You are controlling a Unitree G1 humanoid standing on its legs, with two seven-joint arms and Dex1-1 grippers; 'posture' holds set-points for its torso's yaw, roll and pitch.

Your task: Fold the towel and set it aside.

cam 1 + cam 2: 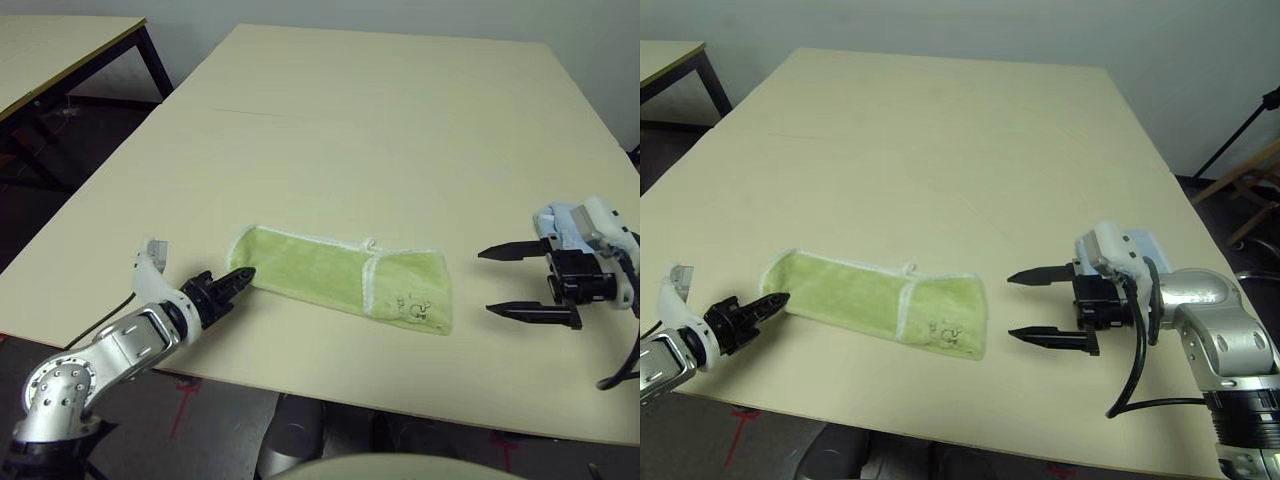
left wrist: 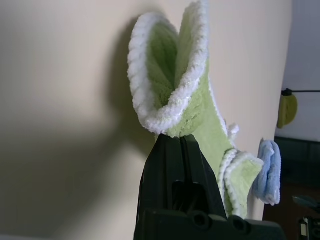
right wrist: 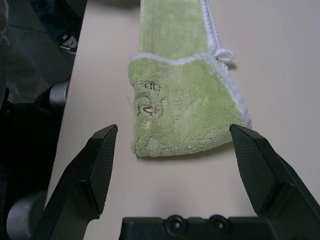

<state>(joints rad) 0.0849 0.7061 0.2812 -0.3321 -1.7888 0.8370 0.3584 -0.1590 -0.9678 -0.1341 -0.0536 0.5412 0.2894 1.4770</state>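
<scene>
The towel (image 1: pixel 340 277) lies as a long, narrow folded strip near the front edge of the worktop (image 1: pixel 380 120), running side to side between my two hands. My left fingers (image 1: pixel 238 279) are pinched shut on its left end; in the left wrist view the white-edged layers curl up just past the tips, so I judge I have both layers ready to carry across for the next fold. My right fingers (image 1: pixel 1045 305) are spread wide and hold nothing, aimed at the towel's right end but apart from it, free to pin or catch it.
</scene>
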